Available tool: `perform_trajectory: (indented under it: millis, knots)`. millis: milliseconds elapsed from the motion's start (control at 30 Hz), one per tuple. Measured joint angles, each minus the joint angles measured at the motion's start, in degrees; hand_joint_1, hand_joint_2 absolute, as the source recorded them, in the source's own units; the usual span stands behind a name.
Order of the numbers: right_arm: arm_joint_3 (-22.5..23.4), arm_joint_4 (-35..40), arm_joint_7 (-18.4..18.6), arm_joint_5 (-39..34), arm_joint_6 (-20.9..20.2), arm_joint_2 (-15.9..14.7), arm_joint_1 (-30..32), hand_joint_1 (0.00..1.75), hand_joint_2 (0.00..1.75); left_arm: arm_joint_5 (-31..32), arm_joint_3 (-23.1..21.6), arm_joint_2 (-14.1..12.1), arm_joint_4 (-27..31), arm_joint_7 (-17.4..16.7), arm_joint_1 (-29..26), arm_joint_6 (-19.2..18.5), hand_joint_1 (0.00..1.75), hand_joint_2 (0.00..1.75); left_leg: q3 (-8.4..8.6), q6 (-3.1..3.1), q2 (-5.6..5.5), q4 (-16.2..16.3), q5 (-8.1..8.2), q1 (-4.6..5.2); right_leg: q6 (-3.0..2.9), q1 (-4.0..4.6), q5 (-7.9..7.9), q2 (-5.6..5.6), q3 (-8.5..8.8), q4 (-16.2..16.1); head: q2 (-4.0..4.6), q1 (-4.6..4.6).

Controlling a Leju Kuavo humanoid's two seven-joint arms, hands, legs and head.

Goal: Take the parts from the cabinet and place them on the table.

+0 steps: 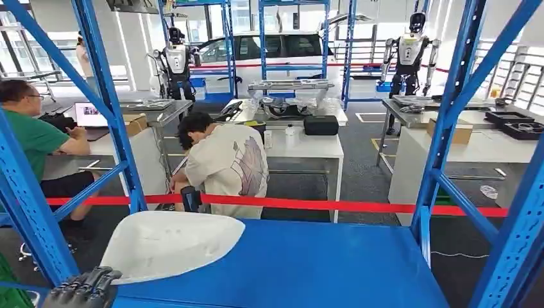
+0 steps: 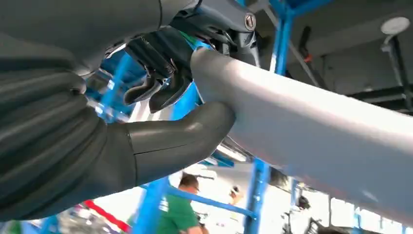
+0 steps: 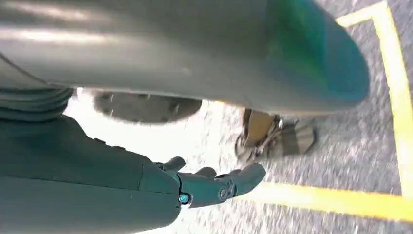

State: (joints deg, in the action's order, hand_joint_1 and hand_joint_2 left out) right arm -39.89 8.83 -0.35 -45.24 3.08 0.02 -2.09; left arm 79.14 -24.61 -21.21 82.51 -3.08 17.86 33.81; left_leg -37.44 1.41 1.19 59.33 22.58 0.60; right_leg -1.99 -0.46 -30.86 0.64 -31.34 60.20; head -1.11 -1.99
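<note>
White, smooth-skinned part [image 1: 170,244] lies on the blue cabinet shelf [image 1: 308,269]; the left hand [image 2: 160,112] holds its near edge, thumb under, fingers over (a shallow hold). Lifted quickly, it could slip. Right hand [image 3: 214,185] hangs empty, fingers loosely apart, over the floor.

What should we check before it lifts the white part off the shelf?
1. Left hand on white part: ok, thumb under its edge, fingers over it.
2. Grip firmness: cannot tell.
3. Part still on blue shelf: ok, resting there.
4. Right hand free: ok, holds nothing, hanging over the floor.
5. Blue upright near the part: not ok, close on the left.
6. People behind red tape: ok, beyond the rack.
</note>
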Motion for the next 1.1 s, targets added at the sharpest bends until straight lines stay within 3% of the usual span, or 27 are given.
perform_trajectory:
  millis: [33, 67, 133, 167, 200, 233, 300, 333, 367, 400, 500, 533, 600, 633, 667, 700, 733, 767, 800, 833, 867, 900, 967, 1000, 1033, 1067, 1100]
  knots:
    - [-0.22, 0.00, 0.46, 0.31, 0.37, 0.00, -0.20, 0.00, 0.00, 0.33, 1.26, -0.91, 0.81, -0.09, -1.90, 0.31, 1.75, 1.75, -0.43, 0.44, -0.48, 0.54, 1.11, -0.26, -0.55, -0.14, 0.68, -0.29, -0.33, -0.13, 0.02, 0.00]
    - [-0.65, 0.00, 1.09, 0.53, 0.63, -0.02, -0.38, 0.00, 0.00, 0.79, 2.28, -1.57, 1.78, -0.17, -3.58, 0.41, 1.75, 1.75, -1.49, 0.84, -0.76, 2.33, 4.35, -0.37, -0.93, -0.12, 1.27, -0.43, -0.98, -0.20, 0.00, -0.07]
    - [-1.29, 0.00, 1.31, 0.20, 0.68, -0.02, -0.54, 0.00, 0.00, 0.96, 4.46, -2.66, 3.26, -0.88, -6.00, 0.39, 1.75, 1.75, -3.19, 1.41, -0.98, 9.94, 11.20, -0.59, -1.29, 0.00, 2.52, -0.57, -2.21, -0.18, 0.02, -0.11]
    - [-1.38, 0.00, 1.22, 0.50, 0.68, -0.02, -0.52, 0.00, 0.00, 1.07, 5.64, -3.23, 4.42, -1.40, -7.80, 0.39, 1.75, 1.75, -3.66, 1.59, -1.00, 13.54, 12.95, -0.69, -1.32, 0.04, 3.10, -0.60, -3.03, -0.18, 0.00, -0.09]
    - [-1.68, 0.00, 1.29, 1.54, 0.68, 0.02, -0.51, 0.00, 0.00, 0.87, 7.00, -3.58, 5.82, -1.71, -10.06, 0.46, 1.75, 1.75, -3.54, 1.72, -1.01, 15.90, 13.11, -0.81, -1.29, 0.04, 3.73, -0.58, -3.89, -0.16, 0.02, -0.13]
    - [-2.44, 0.00, 1.37, 2.17, 0.80, 0.28, -0.43, 0.00, 0.00, 0.63, 8.62, -3.95, 7.23, -1.71, -12.33, 0.78, 1.75, 1.75, -2.54, 1.77, -1.02, 16.23, 11.59, -0.97, -1.20, 0.04, 4.42, -0.49, -4.79, -0.15, 0.00, -0.17]
    - [-3.15, 0.00, 1.09, 1.48, 1.35, 0.74, -0.02, 0.00, 0.00, 0.79, 11.65, -4.35, 9.44, -0.76, -15.90, 1.57, 1.75, 1.75, 2.07, 1.75, -1.02, 11.04, 7.74, -1.26, -0.85, 0.08, 5.65, -0.46, -6.49, -0.12, 0.00, -0.17]
    - [-3.15, 0.00, 1.18, 0.94, 1.33, 0.81, 0.11, 0.00, 0.00, 1.22, 13.58, -4.35, 10.97, 0.49, -17.46, 1.86, 1.75, 1.75, 6.09, 1.71, -1.01, 5.75, 7.34, -1.37, -0.54, 0.07, 6.30, -0.47, -7.13, -0.07, 0.00, -0.20]
    - [-3.15, 0.00, 1.46, 0.65, 1.33, 0.83, 0.27, 0.00, 0.00, 1.64, 14.93, -4.26, 12.18, 1.45, -18.49, 2.01, 1.75, 1.75, 10.27, 1.63, -1.08, 0.35, 9.52, -1.27, -0.13, 0.15, 6.71, -0.49, -7.43, 0.00, 0.00, -0.17]
    - [-3.15, 0.00, 1.96, 0.22, 1.33, 0.85, 0.31, 0.00, 0.00, 2.57, 16.14, -3.96, 13.30, 2.29, -19.16, 2.03, 1.75, 1.75, 11.30, 1.06, -1.49, -1.92, 10.11, -0.75, 0.30, 0.14, 7.13, -0.64, -7.53, 0.00, 0.00, -0.17]
    - [-3.02, 0.00, 2.16, -2.11, 1.33, 0.92, 0.31, 0.00, 0.00, 6.02, 17.24, -2.55, 14.09, 3.67, -18.75, 0.74, 1.75, 1.75, 9.90, -0.54, -1.44, -1.74, 8.80, 0.02, 1.49, -0.19, 8.80, -0.90, -7.42, -0.65, 0.00, -0.06]
    - [-2.73, 0.00, 1.90, -2.71, 1.33, 1.01, 0.40, 0.00, 0.00, 6.86, 17.22, -1.86, 14.07, 3.71, -17.93, 0.18, 1.75, 1.75, 9.20, -1.33, -1.12, -2.01, 7.91, -0.44, 1.78, -0.59, 8.53, -0.83, -7.83, -0.21, 0.02, -0.13]
    - [-2.45, 0.00, 1.59, -3.56, 1.33, 1.16, 0.47, 0.00, 0.00, 7.10, 17.22, -0.63, 14.09, 3.58, -16.15, -0.59, 1.75, 1.75, 7.63, -2.43, -0.99, -1.99, 6.59, -0.36, 2.05, -0.41, 1.53, -0.70, -9.44, 4.52, 0.02, 0.07]
    - [-2.29, 0.00, 1.51, -4.02, 1.31, 1.25, 0.50, 0.00, 0.00, 7.15, 17.15, -0.09, 14.09, 3.43, -15.68, -0.92, 1.75, 1.75, 6.84, -2.49, -0.86, -1.99, 5.91, -0.33, 2.18, -0.29, -2.05, -0.68, -10.32, 8.53, 0.02, 0.07]
    - [-2.12, 0.00, 1.79, -4.55, 1.31, 1.38, 0.50, 0.00, 0.00, 7.19, 17.09, 0.36, 14.07, 3.26, -15.16, -1.18, 1.75, 1.75, 6.08, -2.63, -0.70, -1.91, 5.13, -0.21, 2.24, -0.19, -4.61, -0.65, -11.08, 12.88, 0.02, 0.09]
    - [-1.77, 0.00, 2.69, -4.72, 1.33, 1.44, 0.46, 0.00, 0.00, 7.23, 16.93, 1.08, 13.98, 3.08, -14.23, -1.60, 1.75, 1.75, 5.09, -2.73, -0.64, -1.80, 4.29, -0.08, 2.21, -0.11, -5.08, -0.65, -11.34, 16.20, 0.02, 0.11]
    - [-1.46, 0.00, 3.78, -5.12, 1.31, 1.68, 0.44, 0.00, 0.00, 7.30, 16.74, 1.79, 13.77, 2.97, -13.04, -2.34, 1.75, 1.75, 3.87, -2.73, -0.64, -1.63, 3.42, -0.02, 2.05, 0.00, -3.53, -0.65, -10.70, 17.45, 0.02, 0.09]
    - [-1.25, 0.00, 4.46, -5.88, 1.31, 1.81, 0.41, 0.00, 0.00, 7.36, 16.24, 2.38, 13.59, 2.76, -11.95, -3.45, 1.75, 1.75, 2.63, -2.66, -0.66, -1.48, 2.64, 0.02, 1.79, 0.18, -1.15, -0.65, -9.01, 16.40, 0.02, 0.18]
    - [-0.96, 0.00, 4.57, -6.50, 1.33, 1.86, 0.40, 0.00, 0.00, 7.43, 15.84, 2.67, 13.50, 2.49, -11.13, -4.05, 1.75, 1.75, 1.52, -2.53, -0.73, -1.28, 1.93, 0.03, 1.44, 0.41, 0.76, -0.65, -6.41, 13.47, 0.02, 0.15]
    - [-0.46, 0.00, 4.46, -7.27, 1.33, 1.90, 0.37, 0.00, 0.00, 7.45, 15.27, 2.95, 13.42, 1.97, -10.53, -4.48, 1.75, 1.75, 0.58, -2.37, -0.72, -1.06, 1.31, 0.02, 1.06, 0.67, 1.40, -0.66, -2.85, 8.94, 0.02, 0.22]
    - [0.13, 0.00, 4.24, -7.80, 1.33, 1.90, 0.24, 0.00, 0.00, 7.47, 14.72, 3.06, 13.42, 1.20, -10.01, -4.50, 1.75, 1.75, 0.02, -2.14, -0.63, -0.62, 0.80, -0.03, 0.64, 1.02, -0.16, -0.74, 1.79, 3.18, 0.02, 0.20]
    - [0.55, 0.00, 4.04, -8.22, 1.33, 1.90, 0.17, 0.00, 0.00, 7.47, 14.14, 3.11, 13.42, 0.32, -9.47, -4.26, 1.75, 1.75, -0.56, -1.80, -0.49, -0.21, 0.51, 0.22, 0.31, 1.35, -2.44, -0.72, 5.27, -2.66, 0.02, 0.20]
    - [1.10, 0.00, 4.06, -8.61, 1.22, 1.90, 0.17, 0.00, 0.00, 7.47, 12.80, 3.15, 13.11, -1.14, -8.48, -3.32, 1.75, 1.75, -0.62, -1.24, -0.17, -0.40, -0.68, -0.04, 0.10, 1.52, -1.94, -0.62, 4.19, -2.23, 0.02, 0.13]
    - [1.49, 0.00, 4.02, -8.72, 1.25, 1.90, 0.22, 0.00, 0.00, 7.47, 12.15, 3.15, 12.96, -1.77, -8.20, -2.76, 1.75, 1.75, -0.60, -0.84, -0.13, -0.62, -1.25, -0.13, -0.35, 1.61, -1.44, -0.60, 3.95, -2.20, 0.02, 0.15]
    - [1.70, 0.00, 4.00, -8.74, 1.33, 1.94, 0.41, 0.00, 0.00, 7.47, 11.80, 3.11, 12.87, -2.14, -8.10, -2.50, 1.75, 1.75, -0.91, -0.53, -0.27, -0.51, -1.34, -0.04, -0.78, 1.16, -0.54, -0.78, 3.51, -2.63, 0.02, 0.11]
    - [1.88, 0.00, 4.00, -8.74, 1.33, 1.92, 0.37, 0.00, 0.00, 7.50, 11.58, 3.11, 12.76, -2.41, -8.04, -2.43, 1.75, 1.75, -1.56, -0.12, -0.68, 0.52, 0.96, -0.26, -1.11, 1.12, 0.17, -0.96, 2.81, -2.65, 0.04, 0.13]
    - [1.99, 0.00, 3.98, -8.79, 1.33, 1.86, 0.37, 0.00, 0.00, 7.50, 11.40, 3.04, 12.65, -2.43, -7.90, -2.38, 1.75, 1.75, -2.48, 0.21, -0.86, 2.99, 4.54, -0.39, -1.46, 1.08, 0.80, -1.04, 2.04, -2.65, 0.02, -0.04]
